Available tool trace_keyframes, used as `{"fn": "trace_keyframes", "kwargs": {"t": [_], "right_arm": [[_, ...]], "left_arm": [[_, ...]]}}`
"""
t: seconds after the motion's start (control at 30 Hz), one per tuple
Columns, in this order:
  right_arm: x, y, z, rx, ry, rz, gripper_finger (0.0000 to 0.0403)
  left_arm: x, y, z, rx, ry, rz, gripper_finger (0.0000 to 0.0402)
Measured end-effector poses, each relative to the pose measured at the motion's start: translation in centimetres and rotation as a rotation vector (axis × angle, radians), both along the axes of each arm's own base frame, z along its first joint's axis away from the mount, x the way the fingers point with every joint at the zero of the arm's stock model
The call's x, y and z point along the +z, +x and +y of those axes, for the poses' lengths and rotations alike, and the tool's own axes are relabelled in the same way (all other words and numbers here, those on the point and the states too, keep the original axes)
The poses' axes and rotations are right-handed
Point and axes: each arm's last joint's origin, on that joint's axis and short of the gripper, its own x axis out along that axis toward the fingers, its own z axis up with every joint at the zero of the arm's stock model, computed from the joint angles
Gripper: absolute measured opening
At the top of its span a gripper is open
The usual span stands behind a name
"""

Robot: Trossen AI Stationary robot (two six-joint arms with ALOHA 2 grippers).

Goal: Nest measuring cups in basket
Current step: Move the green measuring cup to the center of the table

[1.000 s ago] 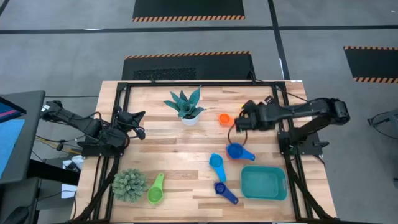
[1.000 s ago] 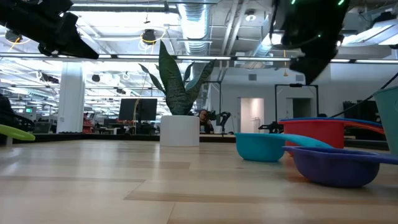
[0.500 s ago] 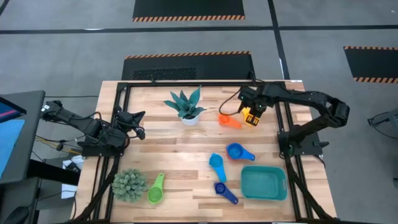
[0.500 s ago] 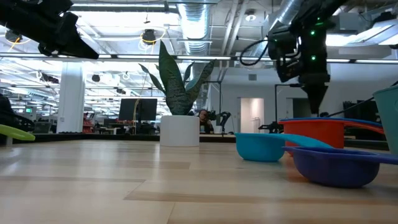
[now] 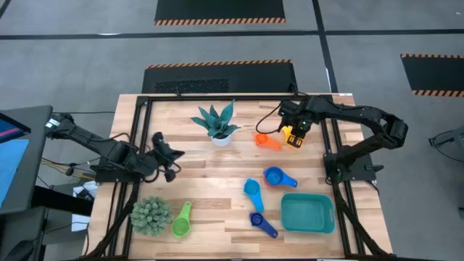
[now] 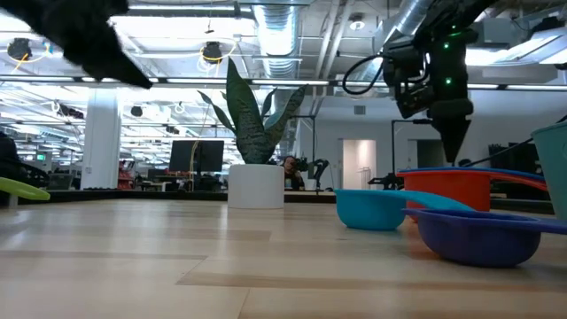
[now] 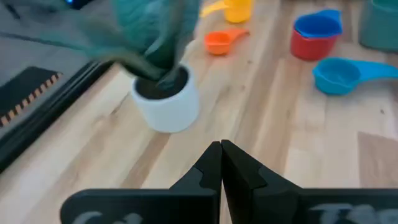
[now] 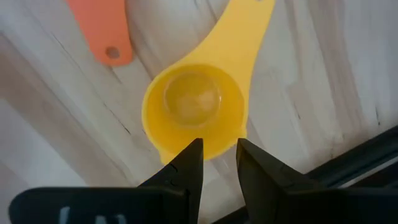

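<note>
My right gripper points down over the yellow cup near the table's far right. It is open by a narrow gap, with the fingers above the cup's rim. The orange cup lies just to its left. A blue cup sits nested in a red one. A light blue cup and a dark blue cup lie left of the teal basket. The green cup lies near left. My left gripper is shut and hovers at the table's left.
A spiky plant in a white pot stands at the far middle of the table. A round bushy plant stands near left beside the green cup. A black frame borders the table. Bare wood lies at the centre.
My right gripper tipped to point down and came low over the yellow cup, then held still. My left gripper moved toward the table's right and slightly nearer. No cup moved.
</note>
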Motion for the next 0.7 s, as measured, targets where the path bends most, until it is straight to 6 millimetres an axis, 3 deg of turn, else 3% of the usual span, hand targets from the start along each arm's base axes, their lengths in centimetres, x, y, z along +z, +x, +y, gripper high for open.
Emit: {"fn": "trace_keyframes", "kwargs": {"t": [0.13, 0.23, 0.47, 0.6, 0.7], "right_arm": [[0.0, 0.2, 0.3, -0.025, -0.001, -0.007, 0.0119], [0.0, 0.4, 0.7, -0.012, -0.002, -0.008, 0.0119], [0.0, 0.9, 1.5, 0.029, -0.005, -0.016, 0.0119], [0.0, 1.5, 1.8, 0.053, -0.023, -0.053, 0.0119], [0.1, 2.0, 2.2, 0.077, -0.034, -0.078, 0.0119]], "left_arm": [[2.7, 2.8, -1.5, -0.123, -0.011, 0.147, 0.0], [3.4, 5.2, -2.9, -0.207, -0.067, 0.318, 0.0], [2.0, 10.4, -6.6, -0.355, -0.279, 0.81, 0.0], [1.2, 12.5, -9.3, -0.461, -0.345, 0.888, 0.0], [1.0, 13.3, -11.4, -0.436, -0.391, 0.896, 0.0]]}}
